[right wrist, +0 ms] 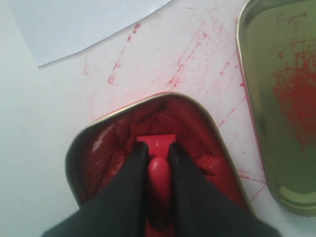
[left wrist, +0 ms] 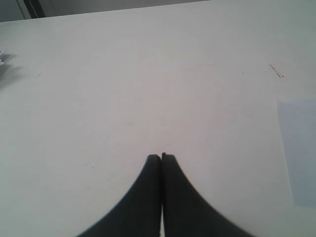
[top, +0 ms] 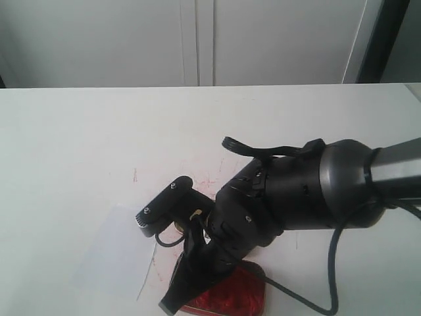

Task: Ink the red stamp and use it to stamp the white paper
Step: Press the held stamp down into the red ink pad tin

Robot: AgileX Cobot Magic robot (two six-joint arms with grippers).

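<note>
The right claw (right wrist: 157, 149) is pinched tight on the red stamp (right wrist: 156, 140). It holds the stamp by its sides so the flat end points down into the red tin (right wrist: 123, 114). That end sits just past the claw tips and looks to be pushed into the lumpy ink paste (right wrist: 197, 143), probably to pick up ink. The white paper (right wrist: 84, 24) lies on the counter (right wrist: 39, 123) beyond the tin, ready for its mark. The gold lid (right wrist: 281, 98) rests beside the tin, out of the way. The left claw (left wrist: 161, 159) is closed on nothing, well apart.
</note>
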